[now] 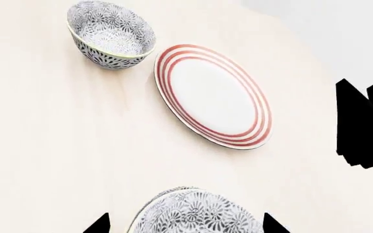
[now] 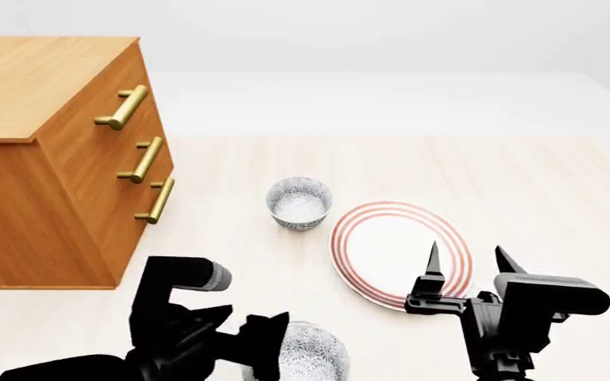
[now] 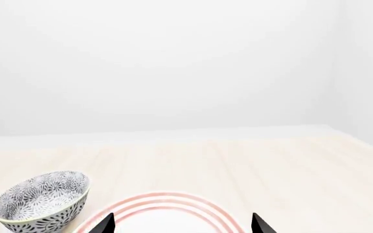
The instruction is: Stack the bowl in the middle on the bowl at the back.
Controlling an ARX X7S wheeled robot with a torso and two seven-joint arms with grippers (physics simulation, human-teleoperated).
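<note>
The bowl at the back (image 2: 299, 202) is a black-and-white flower-patterned bowl, upright on the pale wooden table; it also shows in both wrist views (image 1: 112, 34) (image 3: 42, 201). A second bowl (image 2: 314, 351) of the same pattern stands nearest me. My left gripper (image 2: 268, 343) is open right at it. In the left wrist view this near bowl (image 1: 199, 211) lies between the two fingertips of the left gripper (image 1: 186, 225). My right gripper (image 2: 466, 266) is open and empty, hanging over the near edge of a plate; the right wrist view shows the gripper (image 3: 183, 224) above the rim.
A white plate with red rings (image 2: 400, 250) lies flat between the two bowls, slightly to the right. A wooden drawer cabinet with brass handles (image 2: 51, 159) stands at the left. The table's far edge (image 2: 390, 136) runs behind the back bowl.
</note>
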